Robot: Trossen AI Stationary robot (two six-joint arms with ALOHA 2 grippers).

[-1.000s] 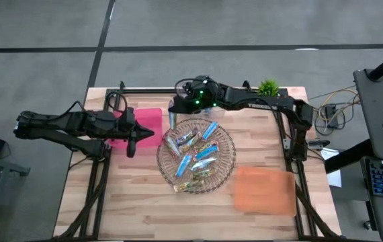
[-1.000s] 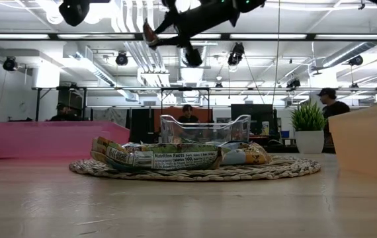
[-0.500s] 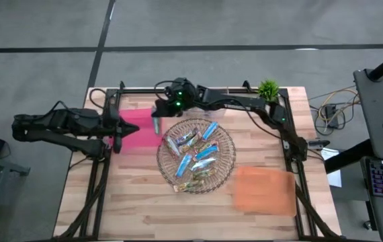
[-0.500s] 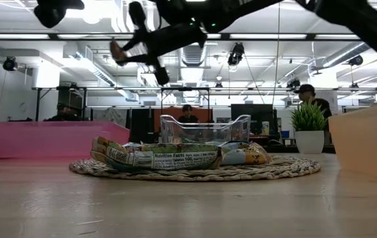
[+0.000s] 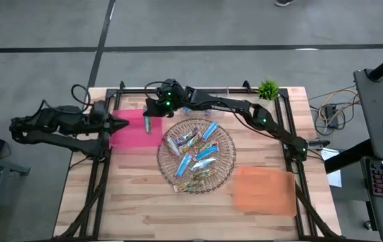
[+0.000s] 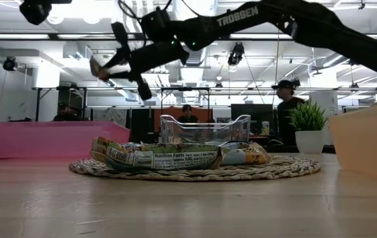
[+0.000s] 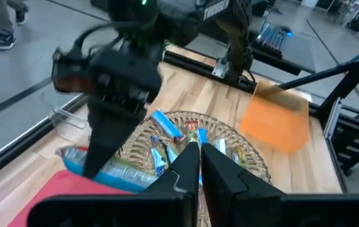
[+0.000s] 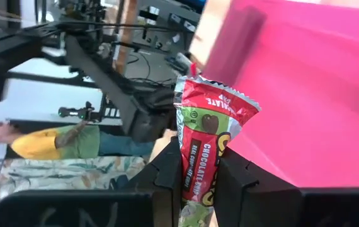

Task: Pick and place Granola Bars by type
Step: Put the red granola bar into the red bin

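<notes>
Two arms, dark matte black, slender jointed links. Right arm (image 5: 232, 107): white "TROSSEN" lettering along one link, green indicator lights near wrist and mid-link. Left arm (image 5: 57, 124): looping black cables. Hands: paired blocky black fingers (image 7: 186, 167).

Pale, matt plank wood is seen on the tabletop (image 5: 131, 195), grain lines and all. The round wicker tray (image 5: 226, 151) is woven from rough, straw-like fibre. Glossy, crinkly foil-type film is worn by the wrapped granola bars (image 5: 195, 153), and the red-and-green bar (image 8: 205, 135) is shiny too. The pink bin (image 5: 136, 128) and orange bin (image 5: 264, 190) look like smooth, translucent plastic. Matt black hard casing is seen on the right gripper (image 8: 195, 173).
</notes>
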